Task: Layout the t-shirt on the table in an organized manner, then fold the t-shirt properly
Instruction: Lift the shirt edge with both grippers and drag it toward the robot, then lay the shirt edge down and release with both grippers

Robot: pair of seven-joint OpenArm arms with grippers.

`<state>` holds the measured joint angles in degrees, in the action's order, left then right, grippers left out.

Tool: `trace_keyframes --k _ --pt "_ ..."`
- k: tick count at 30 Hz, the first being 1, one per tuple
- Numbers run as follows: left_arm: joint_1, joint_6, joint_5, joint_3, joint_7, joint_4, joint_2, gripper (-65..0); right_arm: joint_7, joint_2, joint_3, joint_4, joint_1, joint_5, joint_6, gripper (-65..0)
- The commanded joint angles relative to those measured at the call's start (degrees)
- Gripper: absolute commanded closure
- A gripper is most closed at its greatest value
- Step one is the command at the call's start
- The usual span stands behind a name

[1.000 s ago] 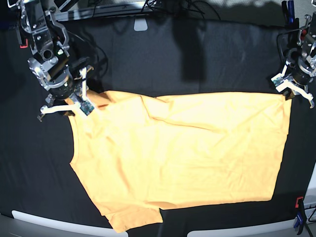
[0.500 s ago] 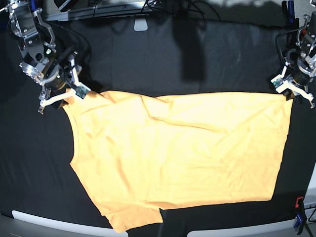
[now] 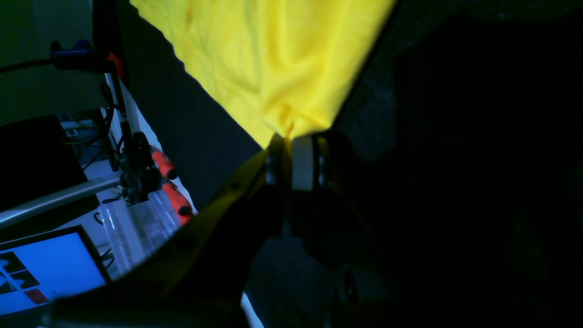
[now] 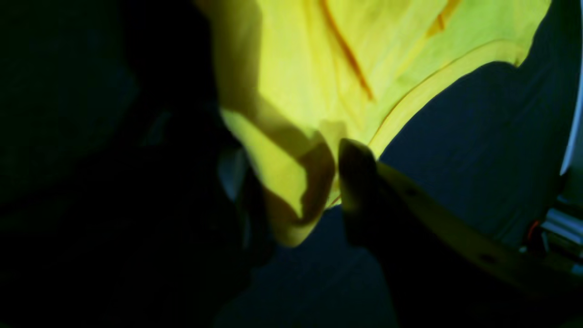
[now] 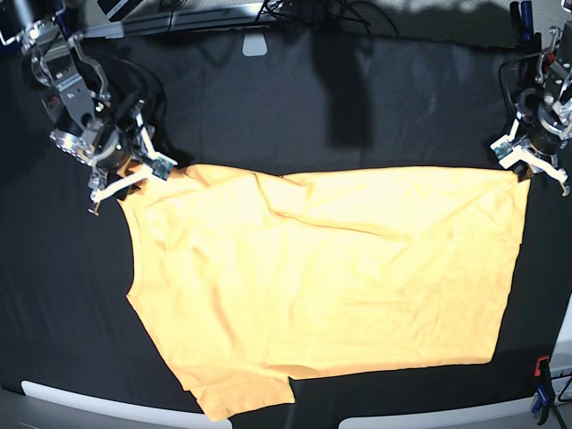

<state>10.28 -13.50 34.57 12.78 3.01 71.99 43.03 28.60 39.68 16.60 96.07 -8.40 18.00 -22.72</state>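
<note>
My left claw pinches the shirt at its far right corner, anchoring it. My right claw stands open around the far left corner, ungripped.

**Camera setup: one overhead, two wrist views**

Base view: high above, looking straight down on the table; wide, takes in the whole t-shirt and both arms at the far corners.

Left wrist view: mounted behind the left gripper, very near, looking along its fingers at one shirt corner; the table's edge is at its left.

Right wrist view: same arrangement on the right gripper, very near, dim.

Each wrist view shares one shirt corner with the base view.
</note>
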Motion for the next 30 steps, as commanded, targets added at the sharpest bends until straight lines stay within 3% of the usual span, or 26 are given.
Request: trace_keyframes --k 1,3,7,9,12,17,19,22,26,30 --pt "0.00 -0.35 -0.13 0.09 0.35 -0.02 0.35 0.0 0.39 0.94 0.04 -0.09 0.87 0.28 0.87 -24.8" --pt "0.02 0.13 -1.84 0.09 0.42 -0.02 0.35 0.0 0.39 0.96 0.09 -0.22 1.11 0.28 1.36 -20.1" --pt "0.02 5.33 -12.87 0.02 0.37 0.00 0.48 0.0 2.67 0.96 0.02 -0.20 1.07 -0.04 4.04 0.0" --pt "0.07 5.44 -15.80 0.02 0.17 0.00 0.85 0.0 5.31 1.09 0.02 -0.11 1.05 -0.17 6.60 0.0" --pt "0.92 5.42 -18.51 0.02 0.24 0.09 1.99 0.0 5.53 3.21 -0.09 1.36 -0.24 -0.85 7.37 0.0" --pt "4.68 5.42 -24.09 0.02 0.42 0.87 5.66 0.0 8.48 11.13 -0.13 7.21 -6.71 -7.17 9.90 0.0" --pt "7.43 5.44 -25.22 0.02 0.46 2.38 7.10 0.0 10.43 12.85 -0.66 9.38 -9.86 -7.58 10.95 0.0" --pt "12.44 6.45 -25.20 0.02 1.64 6.03 8.50 0.0 12.81 12.96 -3.39 12.13 -14.88 -6.58 11.08 0.0" --pt "18.53 11.50 -25.14 -0.09 5.57 11.02 9.29 0.0 13.25 12.50 -8.61 15.74 -22.95 -6.25 11.21 0.0" --pt "24.46 11.80 -24.96 -1.53 5.55 14.73 9.70 0.0 13.27 12.50 -13.99 18.29 -31.17 -6.23 11.21 0.0"
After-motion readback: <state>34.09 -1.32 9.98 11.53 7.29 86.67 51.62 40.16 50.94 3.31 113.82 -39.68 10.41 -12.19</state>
